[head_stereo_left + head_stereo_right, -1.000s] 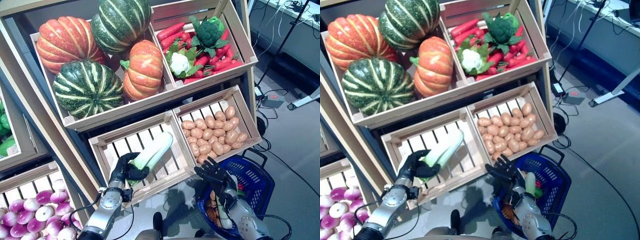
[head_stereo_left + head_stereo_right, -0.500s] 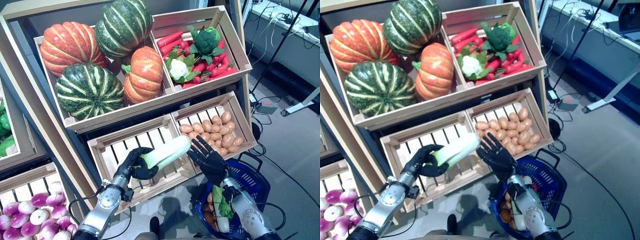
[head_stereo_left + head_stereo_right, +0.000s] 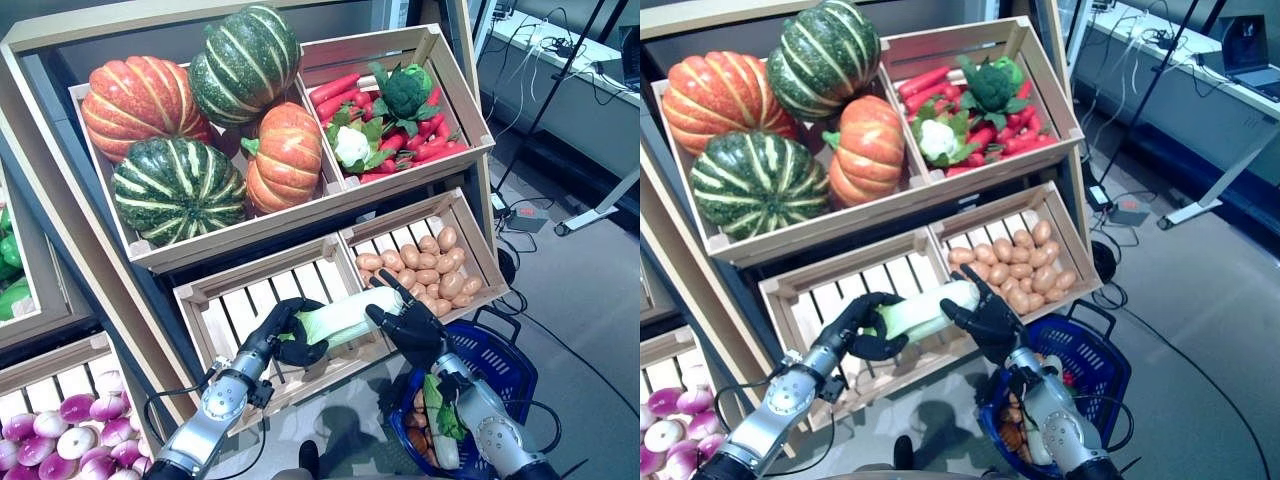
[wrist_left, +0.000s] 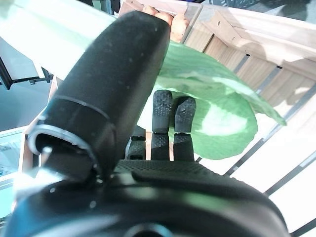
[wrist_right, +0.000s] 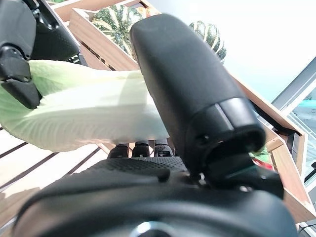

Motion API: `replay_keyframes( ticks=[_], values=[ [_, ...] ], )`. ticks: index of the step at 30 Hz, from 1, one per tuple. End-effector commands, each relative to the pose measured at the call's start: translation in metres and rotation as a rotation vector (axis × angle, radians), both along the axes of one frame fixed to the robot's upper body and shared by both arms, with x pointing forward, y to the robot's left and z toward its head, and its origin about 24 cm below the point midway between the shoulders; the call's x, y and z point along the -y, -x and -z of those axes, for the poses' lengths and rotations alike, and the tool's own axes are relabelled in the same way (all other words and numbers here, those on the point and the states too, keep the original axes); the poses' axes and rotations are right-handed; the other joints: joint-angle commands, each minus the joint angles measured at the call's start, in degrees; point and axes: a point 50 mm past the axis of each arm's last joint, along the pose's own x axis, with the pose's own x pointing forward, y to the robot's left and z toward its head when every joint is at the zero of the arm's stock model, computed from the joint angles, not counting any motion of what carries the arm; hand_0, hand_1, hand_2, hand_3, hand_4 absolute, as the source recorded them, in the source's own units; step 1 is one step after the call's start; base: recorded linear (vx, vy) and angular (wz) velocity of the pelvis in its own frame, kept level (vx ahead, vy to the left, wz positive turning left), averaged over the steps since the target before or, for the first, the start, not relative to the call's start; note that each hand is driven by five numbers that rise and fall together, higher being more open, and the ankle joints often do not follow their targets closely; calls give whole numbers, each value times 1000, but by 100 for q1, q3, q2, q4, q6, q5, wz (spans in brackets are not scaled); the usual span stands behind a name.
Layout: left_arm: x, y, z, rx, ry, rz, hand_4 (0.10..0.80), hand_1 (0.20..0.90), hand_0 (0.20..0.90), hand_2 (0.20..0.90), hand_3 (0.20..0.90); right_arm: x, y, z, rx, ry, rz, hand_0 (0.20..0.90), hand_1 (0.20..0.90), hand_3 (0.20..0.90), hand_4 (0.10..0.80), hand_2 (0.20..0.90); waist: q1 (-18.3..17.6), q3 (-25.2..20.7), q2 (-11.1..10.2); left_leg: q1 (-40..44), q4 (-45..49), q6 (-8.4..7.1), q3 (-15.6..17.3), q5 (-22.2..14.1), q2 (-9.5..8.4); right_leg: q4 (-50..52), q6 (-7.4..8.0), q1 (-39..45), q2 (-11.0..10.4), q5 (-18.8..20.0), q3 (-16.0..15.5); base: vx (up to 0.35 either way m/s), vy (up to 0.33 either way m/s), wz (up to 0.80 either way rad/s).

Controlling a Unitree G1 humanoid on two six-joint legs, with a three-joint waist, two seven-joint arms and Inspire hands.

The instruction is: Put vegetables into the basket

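A long pale-green cabbage (image 3: 340,315) is held level in front of the lower slatted crate (image 3: 235,310). My left hand (image 3: 285,335) is shut on its leafy green end, and its own wrist view shows the fingers (image 4: 163,111) curled under the leaf (image 4: 212,98). My right hand (image 3: 415,335) is at the cabbage's white end, fingers spread and fairly straight. The cabbage (image 5: 89,108) passes between its thumb (image 5: 187,84) and fingers. The blue basket (image 3: 512,352) stands on the floor below the right hand and holds orange and green vegetables (image 3: 432,425).
The wooden stand (image 3: 90,250) rises on the left and behind, with a crate of small brown potatoes (image 3: 425,270) just above the right hand. Cables and a white metal frame (image 3: 590,205) lie on the grey floor to the right.
My left hand carried the cabbage out of the crate and to the right. My right hand rose from over the basket and met the cabbage's white end. The camera shifted a little.
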Motion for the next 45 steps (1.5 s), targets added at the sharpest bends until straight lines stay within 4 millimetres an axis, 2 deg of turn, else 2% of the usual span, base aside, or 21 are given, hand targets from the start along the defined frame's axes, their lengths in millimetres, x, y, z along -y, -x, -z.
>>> replay_keyframes(
  ticks=[1,15,30,31,32,45],
  values=[
    [25,-34,-65,351,64,132,400,300,300,300,300,-12,-25,-56,300,-85,-19,900,900,900,800,900,62,-304,8,460,12,-62,31,-858,4,-242,15,-336,-11,646,135,0,0,0],
    [45,-33,-64,271,223,203,400,300,300,300,300,-28,-29,-63,330,-143,-44,900,900,900,800,900,113,-342,-4,494,14,-67,-26,-871,11,-234,24,-293,-41,615,113,7,0,0],
    [58,-33,-62,210,378,196,400,300,300,300,300,-39,-32,-71,375,-205,-41,900,900,900,800,900,141,-361,-9,470,28,-72,-77,-869,14,-214,15,-308,-53,603,115,0,0,0],
    [59,-33,-62,208,380,197,400,300,300,300,300,-39,-32,-72,378,-205,-41,747,747,747,698,747,141,-361,-9,470,28,-72,-79,-869,14,-214,15,-309,-52,603,115,0,0,0],
    [61,-33,-61,196,393,206,400,300,300,300,300,-39,-32,-73,383,-215,-34,300,300,300,400,300,137,-369,-13,474,20,-72,-84,-868,13,-228,17,-303,-51,608,127,0,0,0],
    [67,-33,-62,190,397,227,400,300,300,300,300,-40,-33,-73,385,-227,-18,300,300,300,400,300,122,-395,3,469,12,-73,-107,-852,17,-254,18,-297,-56,628,153,0,0,0]
  ],
)
